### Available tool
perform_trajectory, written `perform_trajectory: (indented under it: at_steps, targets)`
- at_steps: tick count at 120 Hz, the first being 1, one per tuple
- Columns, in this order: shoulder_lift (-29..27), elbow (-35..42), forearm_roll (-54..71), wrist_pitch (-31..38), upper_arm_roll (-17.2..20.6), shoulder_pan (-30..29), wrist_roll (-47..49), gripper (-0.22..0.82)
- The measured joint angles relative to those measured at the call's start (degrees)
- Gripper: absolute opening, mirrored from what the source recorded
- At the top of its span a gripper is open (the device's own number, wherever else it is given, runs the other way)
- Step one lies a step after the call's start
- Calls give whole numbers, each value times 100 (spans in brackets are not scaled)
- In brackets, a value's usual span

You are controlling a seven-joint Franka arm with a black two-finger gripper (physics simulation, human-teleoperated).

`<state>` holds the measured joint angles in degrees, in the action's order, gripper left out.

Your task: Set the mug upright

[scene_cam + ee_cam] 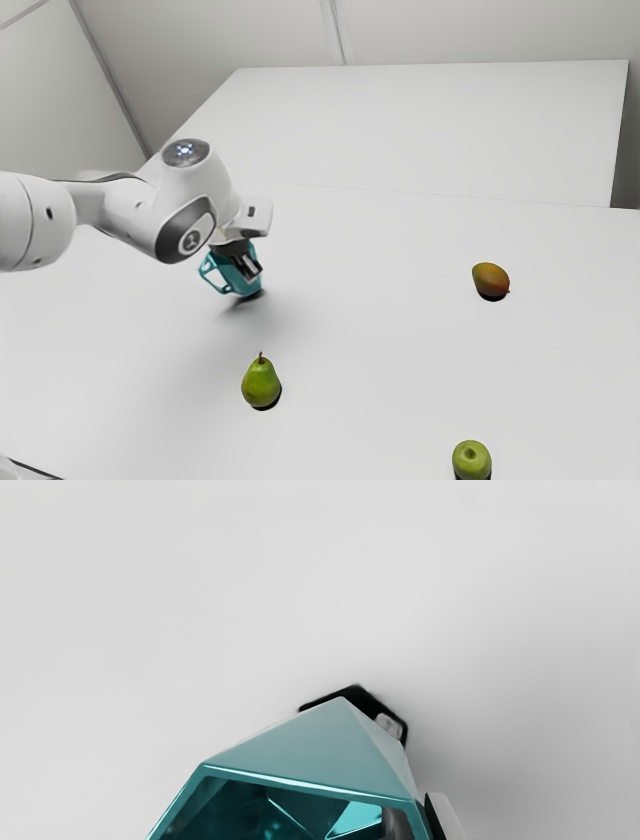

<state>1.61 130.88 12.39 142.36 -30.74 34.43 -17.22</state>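
From my remote station, I see the teal mug (240, 285) leaning at my claw (250, 266); I cannot tell how far open the claw is, or whether it holds anything. A weak or off-centre grip could let the mug roll; release while tilted could topple it. Around the mug spreads a smooth white table (370, 330), with pale walls (240, 30) beyond.

My arm (125, 207) reaches in above my low, slanting gripper (247, 266), the wrist (192, 205) bent down toward my jaws.
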Motion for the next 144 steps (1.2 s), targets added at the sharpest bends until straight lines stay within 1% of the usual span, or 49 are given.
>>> perform_trajectory:
  at_steps: [21, 54, 96, 115, 144]
  targets:
    - [30, 3, -10, 29, 2, 189, 122, -17]
    - [147, 10, -52, 124, 5, -72, 257, -17]
    - [212, 8, -69, 164, 7, -17, 356, -17]
    - [212, 3, -116, 155, 15, -35, 335, -8]
    - [200, -13, -142, 146, 16, -32, 284, 9]
